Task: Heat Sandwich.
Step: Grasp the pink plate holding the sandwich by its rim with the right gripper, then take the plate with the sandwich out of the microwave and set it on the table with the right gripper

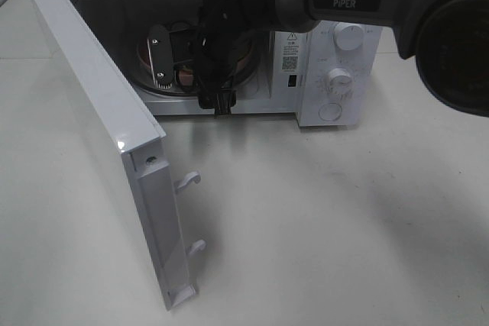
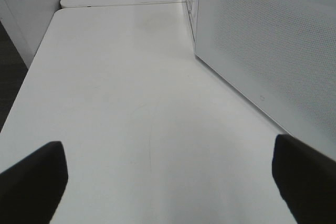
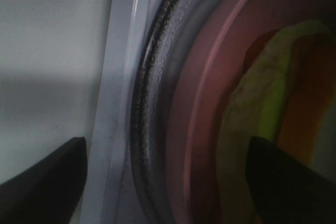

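right fingers (image 3: 42,182) stood apart over the sandwich (image 3: 257,108) on the pink plate (image 3: 202,119), apparently untouched; left gripper (image 2: 168,182) spread open above the table (image 2: 131,103).

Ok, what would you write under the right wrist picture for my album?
Open end effector over the pink plate and sandwich inside the microwave.

Glossy white microwave door (image 1: 99,104), matt table (image 1: 321,219).
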Robot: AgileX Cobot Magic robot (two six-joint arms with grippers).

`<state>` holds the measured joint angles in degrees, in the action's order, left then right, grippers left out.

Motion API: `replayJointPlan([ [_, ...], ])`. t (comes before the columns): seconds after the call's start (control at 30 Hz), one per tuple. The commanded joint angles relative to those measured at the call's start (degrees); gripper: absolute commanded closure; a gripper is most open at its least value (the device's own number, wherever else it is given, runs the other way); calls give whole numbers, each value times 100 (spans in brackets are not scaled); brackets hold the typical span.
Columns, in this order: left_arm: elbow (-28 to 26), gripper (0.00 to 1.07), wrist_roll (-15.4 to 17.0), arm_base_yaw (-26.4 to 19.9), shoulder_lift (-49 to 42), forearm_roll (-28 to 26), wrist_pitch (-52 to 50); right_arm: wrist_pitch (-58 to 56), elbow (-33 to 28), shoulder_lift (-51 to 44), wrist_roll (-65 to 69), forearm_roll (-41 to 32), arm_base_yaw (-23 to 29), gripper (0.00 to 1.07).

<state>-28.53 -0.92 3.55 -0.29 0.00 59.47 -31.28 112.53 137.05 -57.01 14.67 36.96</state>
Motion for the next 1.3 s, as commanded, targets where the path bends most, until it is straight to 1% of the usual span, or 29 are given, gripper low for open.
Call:
replayJointPlan([
  [0.03,11,6,-6,-17,-143,-34,-11,-17,229,183,246,-34,-40,33],
  [0.07,11,6,-6,-17,-143,-34,-11,-17,229,183,246,-34,-40,33],
  [0.13,11,6,-6,-17,-143,-34,-11,29,246,212,367,-40,-40,40],
  [0.17,11,6,-6,-17,-143,-34,-11,34,246,218,424,-40,-40,52],
  [0.2,11,6,-6,-17,-143,-34,-11,34,246,223,464,-40,-40,61],
  [0.23,11,6,-6,-17,-143,-34,-11,34,246,223,464,-40,-40,61],
  [0.27,11,6,-6,-17,-143,-34,-11,34,246,223,510,-40,-40,70],
  [0.3,11,6,-6,-17,-143,-34,-11,34,246,223,665,-74,-80,87],
  [0.33,11,6,-6,-17,-143,-34,-11,34,246,223,728,-120,-97,95],
  [0.37,11,6,-6,-17,-143,-34,-11,34,246,223,728,-120,-97,95],
  [0.4,11,6,-6,-17,-143,-34,-11,34,246,223,785,-172,-97,104],
  [0.43,11,6,-6,-17,-143,-34,-11,23,246,223,848,-189,-103,107],
  [1.0,11,6,-6,-17,-143,-34,-11,-115,241,86,802,-183,-103,107],
  [1.13,11,6,-6,-17,-143,-34,-11,-138,160,-11,676,-183,-103,107],
  [1.3,11,6,-6,-17,-143,-34,-11,-298,-69,-178,172,-264,-103,107],
])
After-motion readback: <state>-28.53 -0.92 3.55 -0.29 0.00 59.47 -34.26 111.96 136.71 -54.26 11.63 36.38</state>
